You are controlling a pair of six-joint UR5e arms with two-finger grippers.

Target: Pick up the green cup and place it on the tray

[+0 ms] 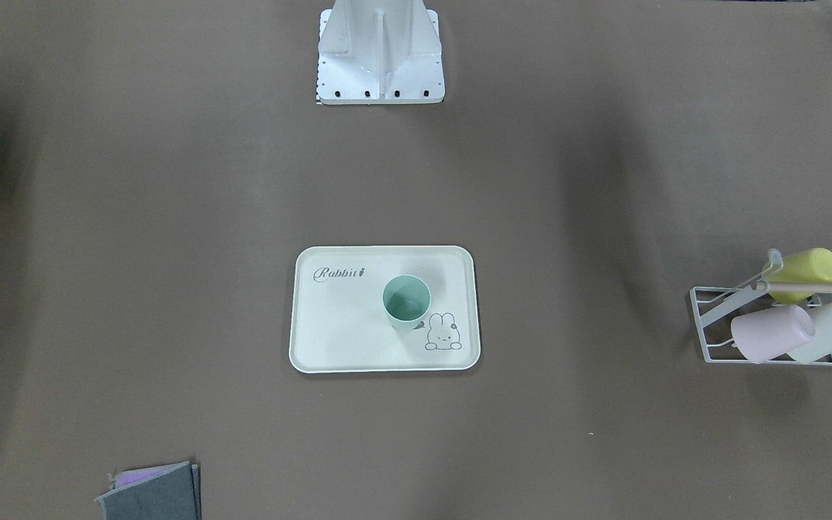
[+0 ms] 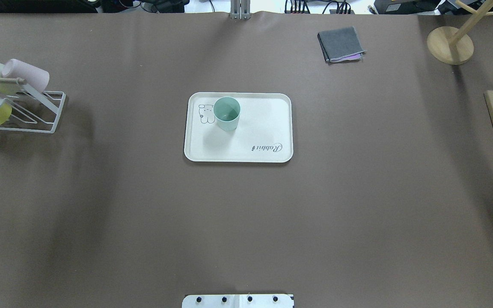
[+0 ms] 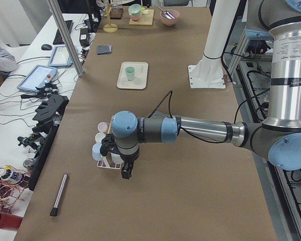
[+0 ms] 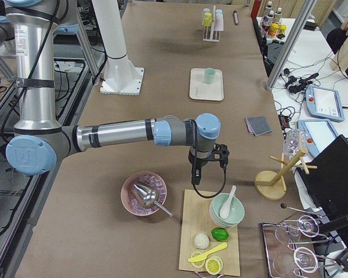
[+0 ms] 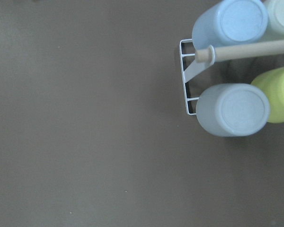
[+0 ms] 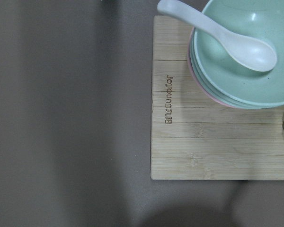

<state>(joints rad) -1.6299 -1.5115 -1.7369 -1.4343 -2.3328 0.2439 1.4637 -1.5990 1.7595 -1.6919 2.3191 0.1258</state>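
The green cup point(image 1: 406, 302) stands upright on the cream tray point(image 1: 344, 332), beside the bunny drawing; it shows the same way in the overhead view point(image 2: 227, 113), on the tray point(image 2: 263, 124) at mid-table. No gripper is near it. My left gripper point(image 3: 125, 174) hangs above the table beside the cup rack, far from the tray point(image 3: 124, 83). My right gripper point(image 4: 195, 179) hangs over the far edge of the wooden board. Both show only in the side views, so I cannot tell whether they are open or shut.
A white wire rack point(image 2: 37, 111) holds several pastel cups on the robot's left. A folded grey cloth point(image 2: 340, 44) lies beyond the tray. On the right are a wooden board point(image 6: 199, 142) with stacked bowls point(image 6: 241, 71), a pink bowl point(image 4: 144, 194) and a wooden stand point(image 2: 449, 45).
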